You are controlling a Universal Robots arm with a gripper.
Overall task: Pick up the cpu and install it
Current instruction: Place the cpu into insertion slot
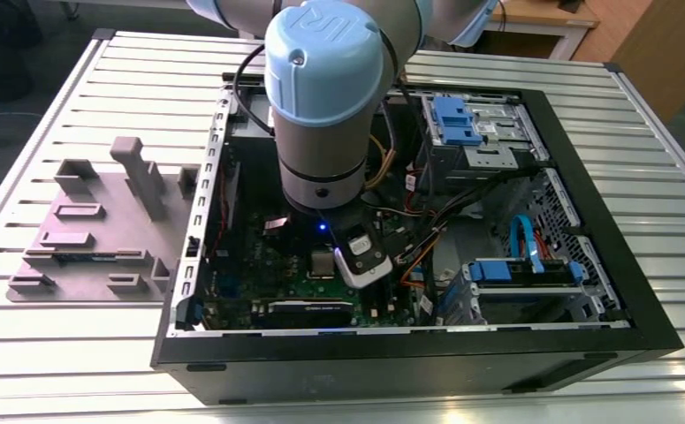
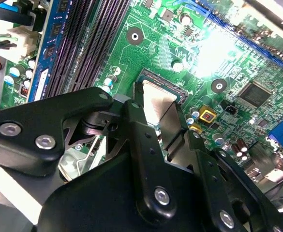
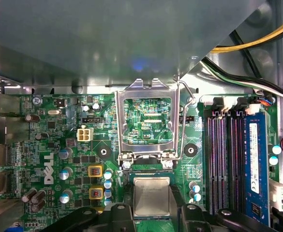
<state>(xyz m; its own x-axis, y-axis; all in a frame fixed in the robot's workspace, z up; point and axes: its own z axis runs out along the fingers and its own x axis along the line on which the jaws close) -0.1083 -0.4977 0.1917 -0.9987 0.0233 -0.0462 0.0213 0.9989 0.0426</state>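
In both wrist views the cpu (image 3: 152, 195) (image 2: 155, 102), a small square chip with a silvery top, sits between my two black fingers (image 3: 126, 205) (image 2: 137, 126). My gripper (image 3: 152, 192) (image 2: 157, 110) is shut on its sides. The chip is right at the socket (image 2: 161, 80) on the green motherboard (image 3: 59, 159); whether it rests in the socket or hovers just above it I cannot tell. The socket's metal load frame (image 3: 146, 92) stands flipped open beyond it, its lever (image 3: 181, 116) raised. In the exterior view my gripper (image 1: 360, 262) reaches down into the open computer case (image 1: 602, 221).
Dark memory slots (image 3: 223, 159) and a blue slot (image 3: 255, 164) run beside the socket. Yellow and black cables (image 1: 419, 208) and blue drive bays (image 1: 460, 119) crowd the case on the exterior view's right. A grey parts fixture (image 1: 95, 225) lies on the slatted table at the left.
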